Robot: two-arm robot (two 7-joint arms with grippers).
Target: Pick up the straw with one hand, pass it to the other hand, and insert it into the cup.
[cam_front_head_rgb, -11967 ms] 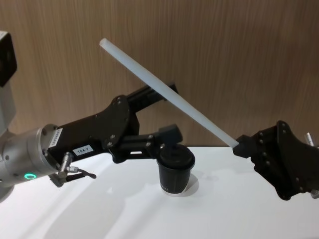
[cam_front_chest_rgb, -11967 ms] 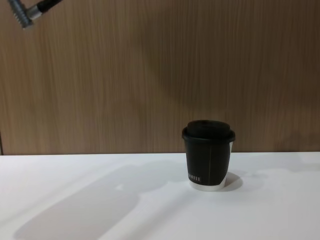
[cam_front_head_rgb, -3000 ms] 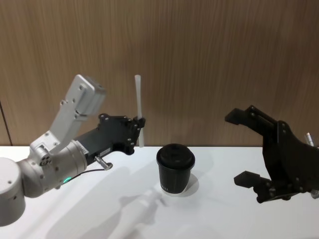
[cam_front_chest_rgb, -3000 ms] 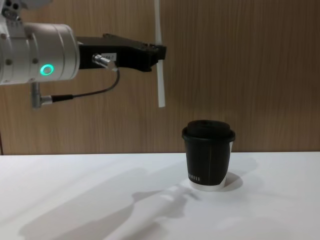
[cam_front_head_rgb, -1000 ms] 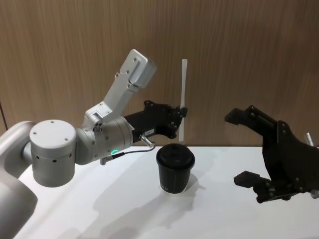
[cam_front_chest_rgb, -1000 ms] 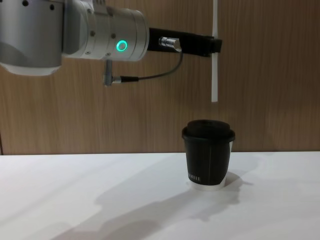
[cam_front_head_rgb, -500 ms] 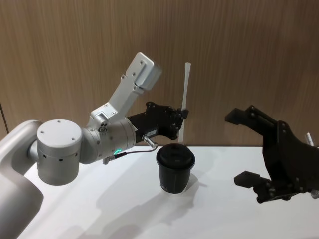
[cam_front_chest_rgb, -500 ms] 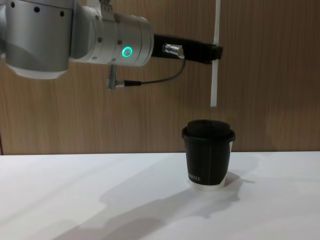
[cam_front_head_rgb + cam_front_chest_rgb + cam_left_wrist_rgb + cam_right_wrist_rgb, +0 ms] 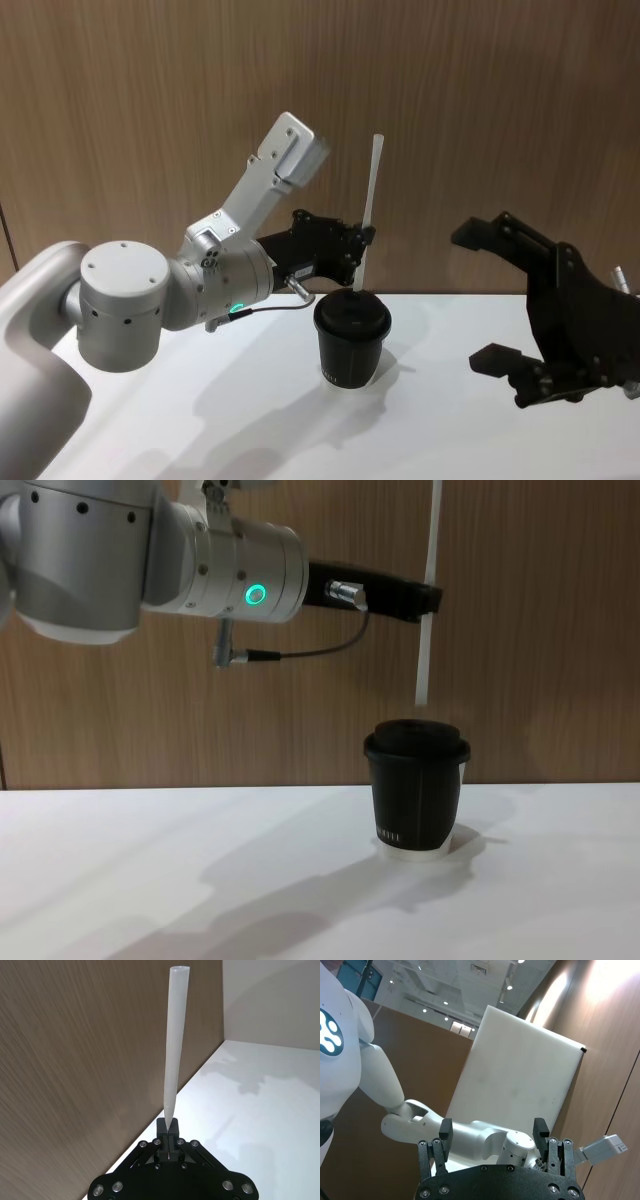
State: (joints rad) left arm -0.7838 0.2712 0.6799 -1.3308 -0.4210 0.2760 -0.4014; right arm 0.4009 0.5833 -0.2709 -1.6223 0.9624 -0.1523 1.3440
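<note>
Black fingers (image 9: pixel 169 1132) of the left gripper (image 9: pixel 357 240) were pressed together on the straw (image 9: pixel 428 600), pinching it partway along its length, with more tube above the grip than below in the head view. The straw stood close to upright, its long axis leaning only slightly, top end towards the right. Its lower end hung directly over the domed lid of the cup (image 9: pixel 416 790). From the chest view a small gap separated the tip from the lid; from the head view the tip appeared to meet the lid, so contact could not be confirmed either way.

Outward from the grip, the left arm reached across from the robot's left, its silver wrist (image 9: pixel 240 575) showing a green ring light (image 9: pixel 256 594) and a thin cable (image 9: pixel 300 650) looped below.

The cup stood upright on the white table (image 9: pixel 450 430), near the middle, lid on.

The right gripper (image 9: pixel 545 310) hung well apart to the right of the cup, fingers (image 9: pixel 445 1137) spread and holding nothing.

Judgement: the handover was complete and insertion was the step in hand. The coming move turned on the tip sitting over the lid's opening, which could not be made out; a straight descent along the straw's own axis would be required, and a slight offset risked the tip skidding on the dome or tipping the cup.
</note>
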